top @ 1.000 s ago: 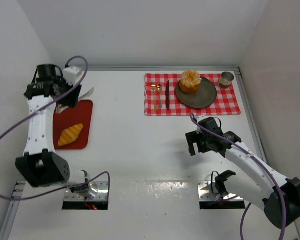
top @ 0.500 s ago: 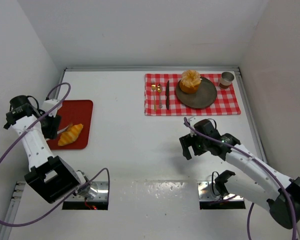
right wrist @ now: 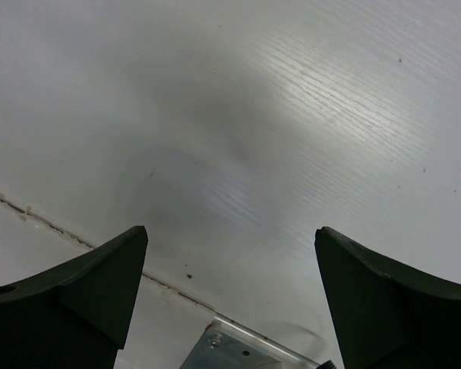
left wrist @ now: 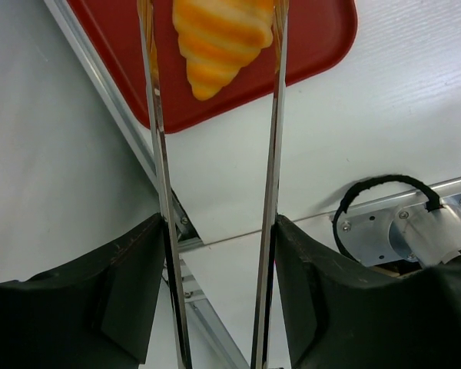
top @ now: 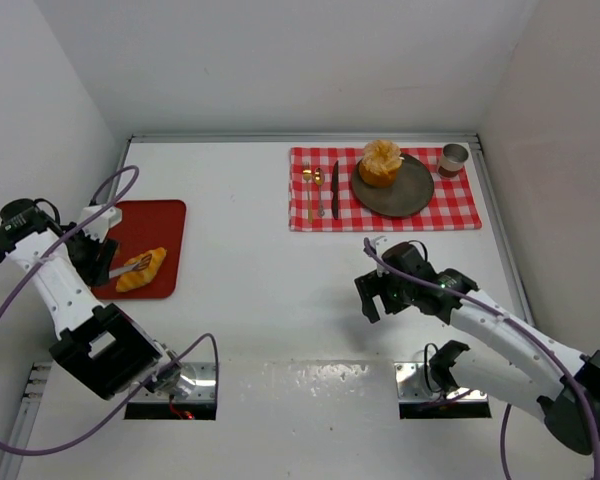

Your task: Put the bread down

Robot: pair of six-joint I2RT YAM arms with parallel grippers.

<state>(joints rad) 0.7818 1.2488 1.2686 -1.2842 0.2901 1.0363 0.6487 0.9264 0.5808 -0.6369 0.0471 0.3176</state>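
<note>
The croissant (top: 144,269) (left wrist: 219,42) lies on a red tray (top: 167,222) (left wrist: 315,46) at the left. My left gripper (top: 98,262) (left wrist: 219,231) holds a pair of metal tongs (top: 130,267) (left wrist: 273,154). The tongs' two arms straddle the croissant, the right one against its side. Their tips are cut off in the left wrist view. The round bun (top: 381,162) sits on a dark plate (top: 420,192) at the back right. My right gripper (top: 380,293) (right wrist: 230,238) hangs open over bare table with nothing between its fingers.
The plate rests on a red-checked cloth (top: 460,212) with a knife (top: 334,190), gold cutlery (top: 315,190) and a small cup (top: 453,159). A metal rail (left wrist: 115,108) runs along the table's left edge beside the tray. White walls close in on three sides.
My left arm has swung from the tray's far end down to its left side, bringing the tongs around the croissant. The right arm has drifted slightly left and nearer.
</note>
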